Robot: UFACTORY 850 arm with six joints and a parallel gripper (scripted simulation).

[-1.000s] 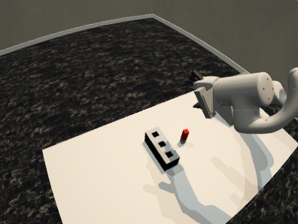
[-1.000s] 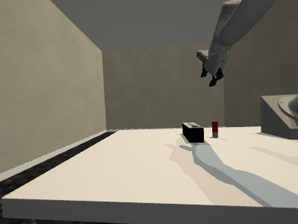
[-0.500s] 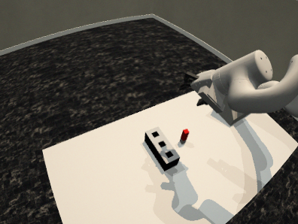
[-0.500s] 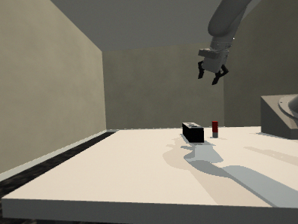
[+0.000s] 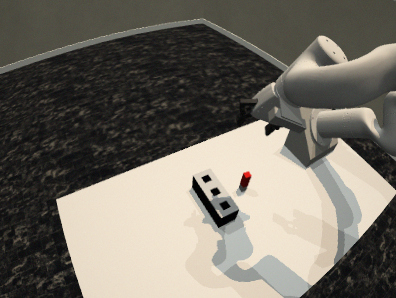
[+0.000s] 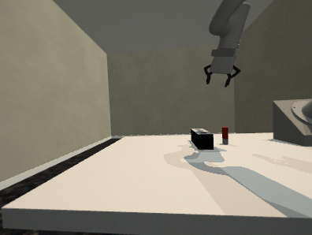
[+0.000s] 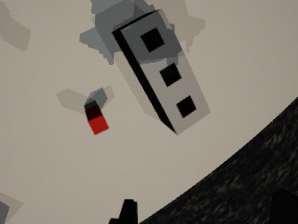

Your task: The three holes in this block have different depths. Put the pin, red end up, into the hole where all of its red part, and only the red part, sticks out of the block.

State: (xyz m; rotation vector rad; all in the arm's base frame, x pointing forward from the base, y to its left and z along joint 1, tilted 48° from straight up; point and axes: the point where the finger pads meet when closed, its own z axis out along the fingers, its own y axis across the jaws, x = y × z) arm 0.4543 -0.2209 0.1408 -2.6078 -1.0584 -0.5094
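Jaws hang open and empty above the worktop. The pin stands beside the block; grasping and insertion remain.

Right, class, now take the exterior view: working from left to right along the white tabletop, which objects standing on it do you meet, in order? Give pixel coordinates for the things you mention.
Black block with holes in its top [image 5: 216,199] [image 6: 202,140] [image 7: 167,75] → upright pin, red end up [image 5: 245,179] [image 6: 224,135] [image 7: 96,118] → the arm's grey base [image 5: 308,150] [image 6: 287,125].
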